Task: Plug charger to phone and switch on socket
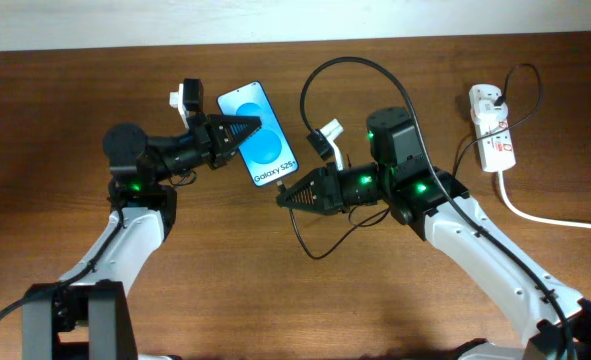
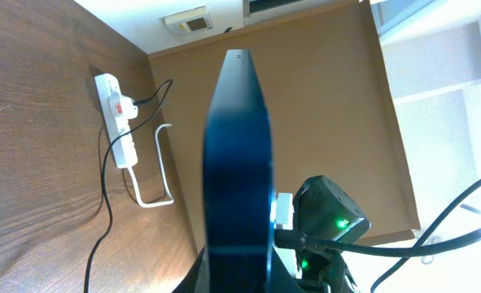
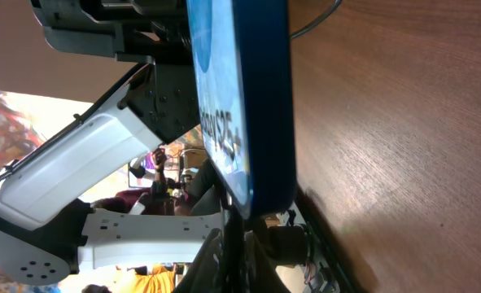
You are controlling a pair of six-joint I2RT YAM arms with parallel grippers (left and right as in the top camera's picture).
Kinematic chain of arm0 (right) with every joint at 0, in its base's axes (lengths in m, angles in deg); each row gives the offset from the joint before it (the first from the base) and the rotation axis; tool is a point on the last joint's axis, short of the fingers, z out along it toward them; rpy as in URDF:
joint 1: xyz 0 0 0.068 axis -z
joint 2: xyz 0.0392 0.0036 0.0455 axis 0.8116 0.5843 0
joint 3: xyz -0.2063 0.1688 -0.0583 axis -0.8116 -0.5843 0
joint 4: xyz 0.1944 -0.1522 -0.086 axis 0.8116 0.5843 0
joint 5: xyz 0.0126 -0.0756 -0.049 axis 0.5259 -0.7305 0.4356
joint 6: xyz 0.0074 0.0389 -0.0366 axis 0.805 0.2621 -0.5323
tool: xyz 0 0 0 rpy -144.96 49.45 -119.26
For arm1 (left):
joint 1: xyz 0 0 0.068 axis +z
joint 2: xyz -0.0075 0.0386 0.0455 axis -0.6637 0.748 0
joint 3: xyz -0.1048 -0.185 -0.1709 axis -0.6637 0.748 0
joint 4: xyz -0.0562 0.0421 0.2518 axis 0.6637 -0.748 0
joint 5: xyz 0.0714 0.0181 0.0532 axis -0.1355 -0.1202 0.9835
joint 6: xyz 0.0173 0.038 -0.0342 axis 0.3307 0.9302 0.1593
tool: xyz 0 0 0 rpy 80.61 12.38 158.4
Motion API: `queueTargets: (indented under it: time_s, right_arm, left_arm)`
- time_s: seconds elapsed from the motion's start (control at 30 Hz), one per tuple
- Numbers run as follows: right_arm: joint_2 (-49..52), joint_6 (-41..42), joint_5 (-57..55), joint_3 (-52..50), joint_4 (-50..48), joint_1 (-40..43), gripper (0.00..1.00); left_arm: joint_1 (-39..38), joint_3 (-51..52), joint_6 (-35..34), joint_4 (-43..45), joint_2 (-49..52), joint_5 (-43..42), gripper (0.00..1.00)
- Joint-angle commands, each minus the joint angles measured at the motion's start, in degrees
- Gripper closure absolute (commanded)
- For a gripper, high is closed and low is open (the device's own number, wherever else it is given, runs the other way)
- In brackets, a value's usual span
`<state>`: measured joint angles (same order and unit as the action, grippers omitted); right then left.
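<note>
The phone [image 1: 262,140], blue screen up, is held off the table with my left gripper [image 1: 251,128] shut on its left edge. In the left wrist view the phone [image 2: 238,155] appears edge-on, rising from the shut gripper [image 2: 238,281]. My right gripper [image 1: 281,198] sits just below the phone's lower end, shut on the black charger cable [image 1: 350,59]. In the right wrist view the fingers [image 3: 224,252] pinch the cable directly under the phone's bottom edge [image 3: 252,163]; the connector tip is hidden. The white socket [image 1: 493,125] lies at the far right with the adapter plugged in.
A thick white cord [image 1: 535,215] runs from the socket toward the right table edge. Slack black cable [image 1: 310,250] loops on the wood below my right gripper. The socket [image 2: 116,118] and its cord also show in the left wrist view.
</note>
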<state>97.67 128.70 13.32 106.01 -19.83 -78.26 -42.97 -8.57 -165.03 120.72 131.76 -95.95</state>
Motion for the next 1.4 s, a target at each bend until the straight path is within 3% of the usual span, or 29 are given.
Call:
queueTargets:
  time_s: [0.0, 1.37]
  right_arm:
    - [-0.11, -1.25, 0.13, 0.48, -0.26, -0.02, 0.96]
    - [-0.11, -1.70, 1.25, 0.48, 0.61, -0.02, 0.96]
  left_arm:
    - [0.04, -0.79, -0.52, 0.52, -0.46, -0.22, 1.00]
    - [0.04, -0.79, -0.52, 0.55, -0.46, -0.66, 1.00]
